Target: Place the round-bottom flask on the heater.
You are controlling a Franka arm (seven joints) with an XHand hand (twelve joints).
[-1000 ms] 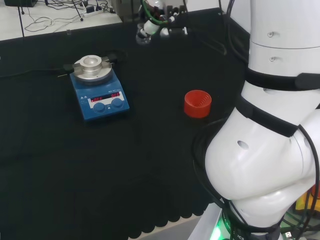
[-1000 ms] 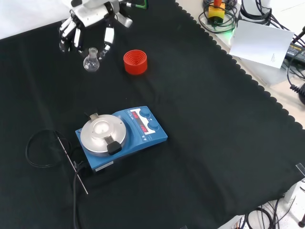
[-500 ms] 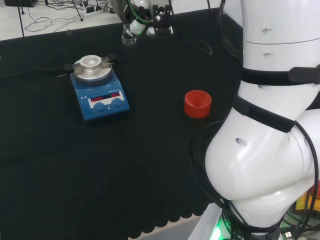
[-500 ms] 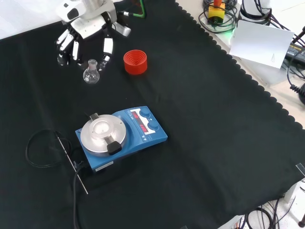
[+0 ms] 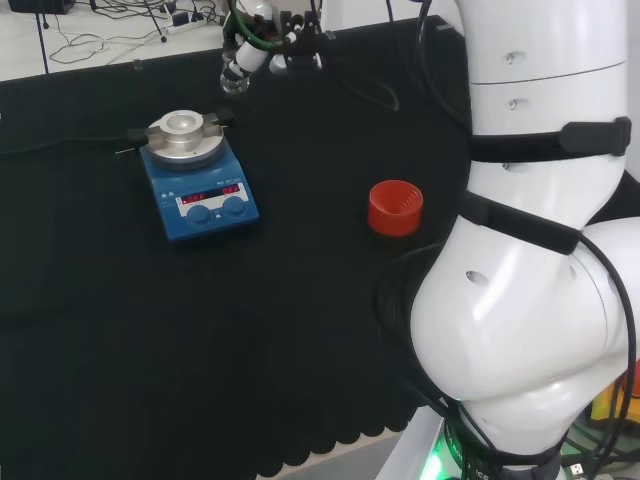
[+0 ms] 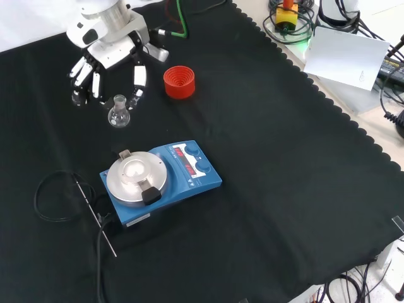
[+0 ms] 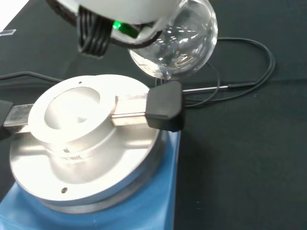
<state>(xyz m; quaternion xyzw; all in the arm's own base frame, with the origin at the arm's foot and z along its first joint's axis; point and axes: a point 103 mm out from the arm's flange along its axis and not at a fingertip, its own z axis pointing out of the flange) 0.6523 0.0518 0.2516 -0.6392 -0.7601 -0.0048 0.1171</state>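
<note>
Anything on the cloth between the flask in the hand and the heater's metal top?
No. In the front view, only bare black cloth lies between the clear glass round-bottom flask, held by the black and white hand, and the blue heater's round metal top.

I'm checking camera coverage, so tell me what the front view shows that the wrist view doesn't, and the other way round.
Front view alone: the hand holding the round-bottom flask by its neck, the red ribbed stand, and the heater's blue front with its knobs. Wrist view alone: a close look into the heater's round metal well. Both: flask, heater top and the thin probe with its cable.
</note>
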